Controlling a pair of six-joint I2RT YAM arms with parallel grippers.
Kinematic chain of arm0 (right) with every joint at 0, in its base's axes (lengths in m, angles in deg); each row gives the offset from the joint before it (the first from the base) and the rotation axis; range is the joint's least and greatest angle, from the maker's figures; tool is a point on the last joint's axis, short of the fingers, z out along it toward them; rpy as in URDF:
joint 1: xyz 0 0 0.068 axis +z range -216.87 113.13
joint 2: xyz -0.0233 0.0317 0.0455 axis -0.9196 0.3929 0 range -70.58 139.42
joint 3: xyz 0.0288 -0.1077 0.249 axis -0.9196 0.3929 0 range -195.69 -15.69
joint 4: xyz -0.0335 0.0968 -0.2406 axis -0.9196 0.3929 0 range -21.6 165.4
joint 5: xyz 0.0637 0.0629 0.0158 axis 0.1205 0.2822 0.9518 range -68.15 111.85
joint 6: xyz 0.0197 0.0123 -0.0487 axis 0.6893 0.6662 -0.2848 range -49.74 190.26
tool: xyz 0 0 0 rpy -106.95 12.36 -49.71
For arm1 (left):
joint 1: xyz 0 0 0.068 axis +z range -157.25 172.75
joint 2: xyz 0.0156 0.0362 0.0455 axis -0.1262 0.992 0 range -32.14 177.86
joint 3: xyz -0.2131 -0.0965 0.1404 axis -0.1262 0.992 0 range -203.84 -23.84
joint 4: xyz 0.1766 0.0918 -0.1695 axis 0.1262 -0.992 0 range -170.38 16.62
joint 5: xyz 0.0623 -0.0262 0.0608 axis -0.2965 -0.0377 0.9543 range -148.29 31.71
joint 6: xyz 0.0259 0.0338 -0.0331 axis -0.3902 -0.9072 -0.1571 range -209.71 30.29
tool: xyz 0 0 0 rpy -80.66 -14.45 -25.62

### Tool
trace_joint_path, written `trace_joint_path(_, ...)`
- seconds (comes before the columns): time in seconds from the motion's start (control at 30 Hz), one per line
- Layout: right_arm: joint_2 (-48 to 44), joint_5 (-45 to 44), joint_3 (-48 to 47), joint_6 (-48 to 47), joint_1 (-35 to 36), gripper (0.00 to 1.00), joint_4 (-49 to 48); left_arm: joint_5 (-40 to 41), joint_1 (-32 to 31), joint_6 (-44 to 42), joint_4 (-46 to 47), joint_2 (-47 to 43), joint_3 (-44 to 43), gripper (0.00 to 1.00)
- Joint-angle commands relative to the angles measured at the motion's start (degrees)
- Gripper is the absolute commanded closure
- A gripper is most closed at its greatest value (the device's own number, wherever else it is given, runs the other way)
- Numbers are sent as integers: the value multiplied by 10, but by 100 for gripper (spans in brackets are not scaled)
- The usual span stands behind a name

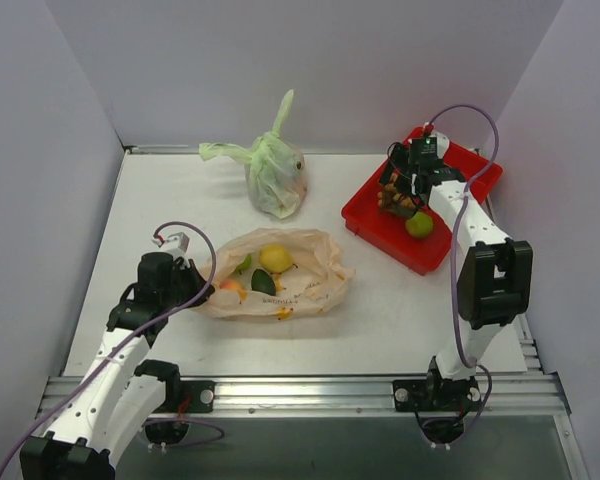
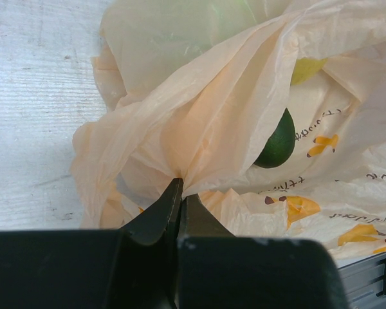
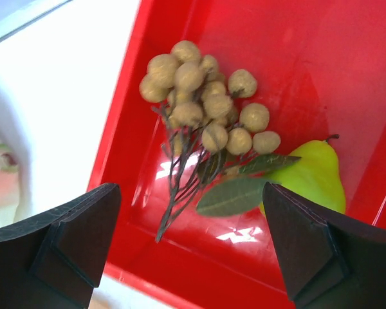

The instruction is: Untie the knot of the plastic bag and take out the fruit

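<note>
The pale orange plastic bag (image 1: pixel 310 275) lies flat mid-table with its mouth open; the knot is out of view. Inside it I see fruit: a yellow one (image 1: pixel 274 257), a dark green one (image 2: pixel 278 143) and a peach-pink one (image 1: pixel 232 288). At the bag's left edge, my left gripper (image 2: pixel 182 190) is shut on a gathered fold of the plastic bag (image 2: pixel 199 129). My right gripper (image 3: pixel 190 196) hangs open over the red tray (image 3: pixel 180 270). Below it in the tray lie a cluster of small brown balls (image 3: pixel 206 109) and a green pear (image 3: pixel 312 174), neither touched by the fingers.
A tied translucent green bag (image 1: pixel 275 175) stands upright at the back centre of the table. The red tray (image 1: pixel 460 165) sits at the back right, close to the right wall. Grey walls close in three sides; a metal rail (image 1: pixel 300 390) runs along the near edge.
</note>
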Motion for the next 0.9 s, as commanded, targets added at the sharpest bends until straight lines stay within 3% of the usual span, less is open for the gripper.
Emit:
trace_joint_path(0.0,-86,23,18,-27,24,3,-12,-1,5,0,16,-2,-13,100)
trace_joint_path(0.17,-164,93,56,-78,92,4,-14,-1,5,0,15,-3,-12,100)
trace_joint_path(0.33,-234,201,91,-86,204,6,-23,0,4,0,15,-2,-13,100)
trace_joint_path(0.53,-254,223,144,-85,354,6,-42,9,4,1,11,-3,-18,100)
trace_joint_path(0.73,-252,197,271,-12,385,7,-120,9,1,24,1,8,-80,100)
trace_joint_path(0.87,-257,163,324,8,351,7,-139,13,-40,33,-5,62,-221,100)
